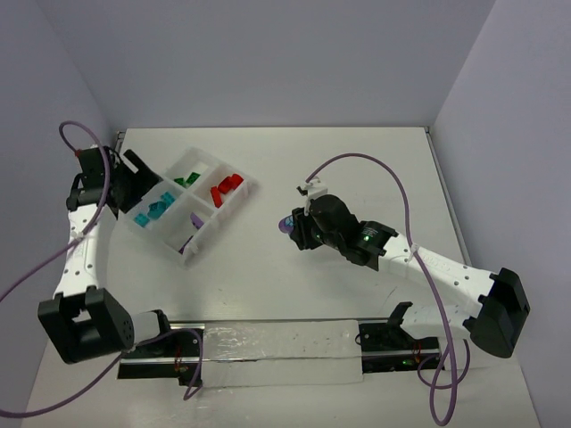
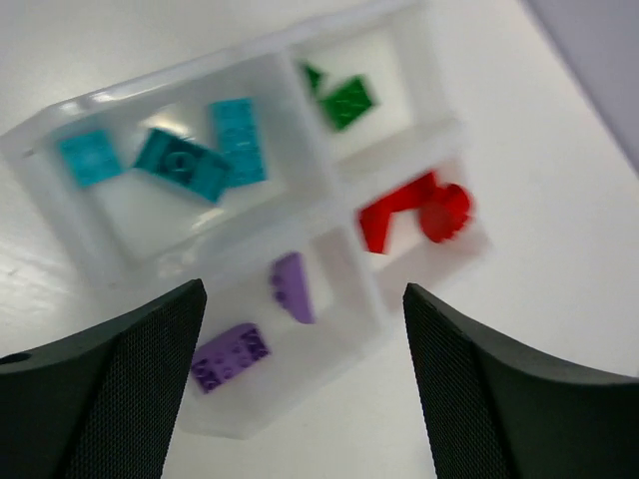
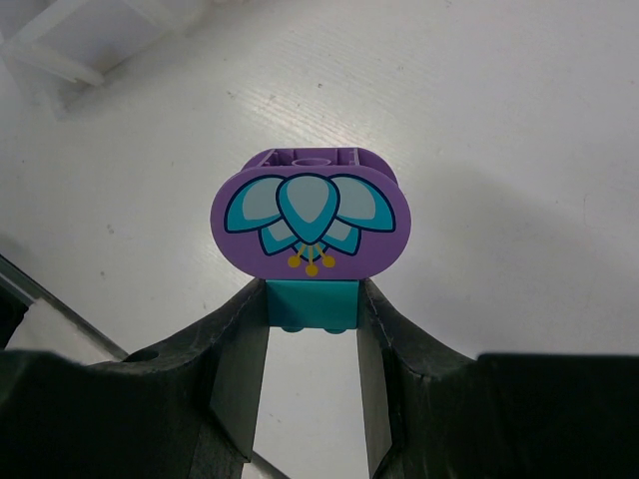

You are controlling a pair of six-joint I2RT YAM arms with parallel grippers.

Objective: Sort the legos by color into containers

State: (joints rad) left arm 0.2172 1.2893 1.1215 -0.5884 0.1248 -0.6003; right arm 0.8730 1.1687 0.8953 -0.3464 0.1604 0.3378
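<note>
Bricks of teal plastic [image 2: 185, 165] fill one compartment of a white translucent rectangular plastic organizer tray [image 1: 207, 165] that sits on the white bench [image 1: 357, 160]. Small green bricks [image 2: 344, 100] lie in the compartment beside them, and red bricks [image 2: 414, 215] in the next one along. Two purple bricks [image 2: 230, 356] lie in the row next to the teal ones, though I cannot tell whether a divider separates them. The left end effector [image 2: 303, 299] hangs over the tray's left end with its fingers spread wide and nothing between them. The right end effector [image 3: 312, 299] is well to the right of the tray, over bare bench. It is clamped on the teal base brick of a rounded purple piece printed with teal petals [image 3: 311, 215].
</note>
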